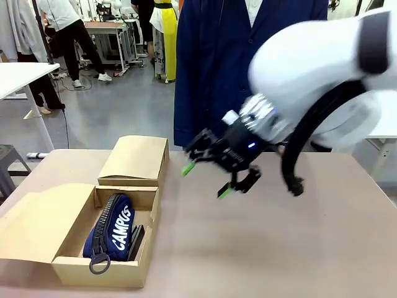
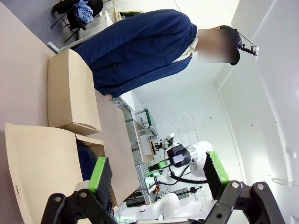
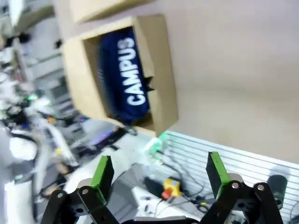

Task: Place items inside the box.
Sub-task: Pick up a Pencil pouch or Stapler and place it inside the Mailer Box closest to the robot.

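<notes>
The open brown box (image 1: 99, 272) sits at the table's near left, its flap lid (image 1: 31, 226) folded out to the left. Inside lies the navy pencil case (image 1: 111, 231) lettered "CAMPUS", with a black item (image 1: 136, 241) wedged along its right side. My right gripper (image 1: 206, 180) hovers open and empty above the table's middle, to the right of the box. The right wrist view looks past the open right gripper (image 3: 159, 170) at the box (image 3: 166, 70) and the pencil case (image 3: 126, 70). My left gripper (image 2: 156, 172) is open with nothing between its fingers, raised and pointing sideways, off to the left of the box.
A second, closed cardboard box (image 1: 133, 160) stands just behind the open one, also seen as the closed box (image 2: 70, 93). A person in a navy coat (image 1: 217, 62) stands at the far edge. Bare tabletop (image 1: 279, 248) spreads to the right.
</notes>
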Controlling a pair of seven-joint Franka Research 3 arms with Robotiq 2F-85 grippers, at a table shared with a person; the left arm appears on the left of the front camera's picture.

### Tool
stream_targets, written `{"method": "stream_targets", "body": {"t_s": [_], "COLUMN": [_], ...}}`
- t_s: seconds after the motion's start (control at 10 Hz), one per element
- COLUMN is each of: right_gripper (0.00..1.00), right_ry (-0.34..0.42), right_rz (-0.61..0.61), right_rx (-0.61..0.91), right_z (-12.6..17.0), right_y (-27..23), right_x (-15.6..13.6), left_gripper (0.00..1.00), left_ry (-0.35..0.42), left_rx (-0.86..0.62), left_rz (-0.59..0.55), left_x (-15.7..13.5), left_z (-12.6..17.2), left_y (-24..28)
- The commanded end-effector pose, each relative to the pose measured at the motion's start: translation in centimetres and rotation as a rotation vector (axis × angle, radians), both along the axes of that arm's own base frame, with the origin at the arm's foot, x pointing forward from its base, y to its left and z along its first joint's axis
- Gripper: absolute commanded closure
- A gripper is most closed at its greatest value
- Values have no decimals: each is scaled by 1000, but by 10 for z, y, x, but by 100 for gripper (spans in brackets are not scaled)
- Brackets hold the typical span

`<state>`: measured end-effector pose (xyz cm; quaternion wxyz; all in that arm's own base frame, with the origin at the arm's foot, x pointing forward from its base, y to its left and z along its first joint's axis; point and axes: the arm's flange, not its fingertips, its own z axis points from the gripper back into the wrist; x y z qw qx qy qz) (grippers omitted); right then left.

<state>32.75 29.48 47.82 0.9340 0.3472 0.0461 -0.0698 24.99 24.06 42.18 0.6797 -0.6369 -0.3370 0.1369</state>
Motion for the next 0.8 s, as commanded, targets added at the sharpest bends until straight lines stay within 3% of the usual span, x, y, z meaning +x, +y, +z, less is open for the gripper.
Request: {"method": "stream_targets", "body": {"t_s": [0.0, 0.1, 0.2, 0.3, 0.4, 0.5, 0.6, 0.7], "right_gripper": [0, 0, 0, 0, 0, 0, 0, 0], "right_ry": [67, 153, 166, 170, 158, 138, 69, -65], "right_rz": [-1, 48, 45, -113, -134, -179, -223, -152], "right_rx": [245, 355, 498, 614, 721, 780, 741, 614], "right_z": [8, 2, -5, -22, -38, -53, -67, -79], "right_y": [-106, -150, -193, -240, -275, -302, -321, -328], "right_x": [-3, -4, -7, -10, -22, -41, -63, -91], "left_gripper": [0, 0, 0, 0, 0, 0, 0, 0], "left_ry": [-27, -27, -27, -27, -27, -27, -27, -27], "left_rx": [-3, -3, -3, -3, -3, -3, -3, -3], "left_rz": [5, 5, 5, 5, 5, 5, 5, 5], "left_x": [-1, -1, -1, -1, -1, -1, -1, -1], "left_z": [1, 1, 1, 1, 1, 1, 1, 1], "left_y": [-3, -3, -3, -3, -3, -3, -3, -3]}}
